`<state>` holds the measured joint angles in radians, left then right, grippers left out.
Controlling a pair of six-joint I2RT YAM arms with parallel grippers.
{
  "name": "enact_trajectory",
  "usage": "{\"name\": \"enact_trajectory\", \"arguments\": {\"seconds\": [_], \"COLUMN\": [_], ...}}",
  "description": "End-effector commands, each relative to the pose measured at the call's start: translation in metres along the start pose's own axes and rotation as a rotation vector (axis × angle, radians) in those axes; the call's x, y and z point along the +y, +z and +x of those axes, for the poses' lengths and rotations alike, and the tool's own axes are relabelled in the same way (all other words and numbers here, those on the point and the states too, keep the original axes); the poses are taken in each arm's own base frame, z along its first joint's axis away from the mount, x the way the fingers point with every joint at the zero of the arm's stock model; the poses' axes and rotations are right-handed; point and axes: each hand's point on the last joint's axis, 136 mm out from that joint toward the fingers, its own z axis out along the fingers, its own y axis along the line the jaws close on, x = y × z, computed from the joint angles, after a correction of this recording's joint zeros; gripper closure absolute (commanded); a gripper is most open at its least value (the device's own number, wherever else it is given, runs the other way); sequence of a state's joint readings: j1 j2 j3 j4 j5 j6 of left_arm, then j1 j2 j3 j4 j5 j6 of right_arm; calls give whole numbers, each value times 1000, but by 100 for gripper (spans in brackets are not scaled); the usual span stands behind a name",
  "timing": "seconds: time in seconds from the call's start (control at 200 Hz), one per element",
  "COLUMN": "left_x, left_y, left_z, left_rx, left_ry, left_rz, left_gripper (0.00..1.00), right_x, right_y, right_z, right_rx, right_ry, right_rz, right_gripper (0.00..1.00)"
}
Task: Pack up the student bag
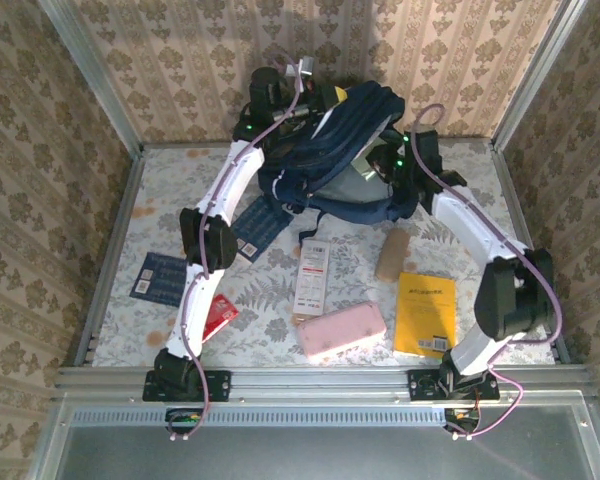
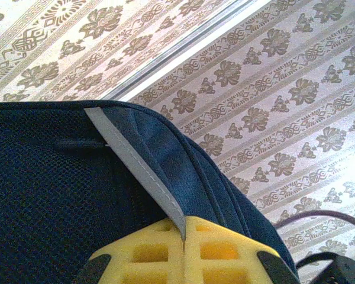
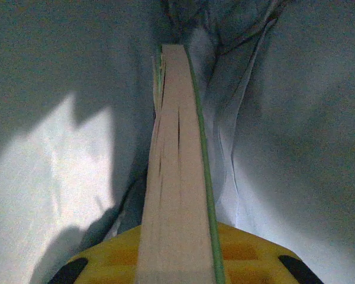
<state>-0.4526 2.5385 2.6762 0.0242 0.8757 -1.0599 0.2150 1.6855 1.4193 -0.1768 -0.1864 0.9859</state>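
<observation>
the right gripper point(image 3: 178, 260), clenched on a green-edged book point(image 3: 176, 148), aims its long axis straight ahead into the student bag point(image 2: 47, 201), whose stripe point(image 2: 136, 171) the left gripper point(image 2: 183, 236) pinches.

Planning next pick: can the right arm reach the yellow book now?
Probably not yet: its pincer is inside the bag, shut on a green-edged book. The yellow book itself lies uncovered near that arm, nothing on it.

Left arm point(image 1: 220, 200) and right arm point(image 1: 475, 225) reach forward (jaws both clamped).
</observation>
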Motion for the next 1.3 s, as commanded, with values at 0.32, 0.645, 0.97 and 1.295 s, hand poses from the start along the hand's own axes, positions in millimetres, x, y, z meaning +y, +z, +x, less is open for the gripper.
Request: {"name": "enact_trajectory", "arguments": {"seconds": [0.32, 0.645, 0.97, 1.295], "left_x": [-75, -41, -28, -18], "left_y": [-22, -41, -40, -29], "left_z": [-34, -62, -61, -46], "left_rx": [-103, -184, -186, -154], "left_ry": [174, 146, 112, 66], "left_rz": [147, 117, 112, 122], "left_gripper": [100, 100, 100, 100], "right_x": [16, 61, 59, 15], "right_y": [131, 60, -26, -78], "right_z": [2, -14, 4, -7], "right_rx": [81, -16, -24, -97], "right_ry": [20, -301, -426, -381], "right_rz": [34, -2, -37, 52], "right_gripper": [62, 20, 28, 42]}}
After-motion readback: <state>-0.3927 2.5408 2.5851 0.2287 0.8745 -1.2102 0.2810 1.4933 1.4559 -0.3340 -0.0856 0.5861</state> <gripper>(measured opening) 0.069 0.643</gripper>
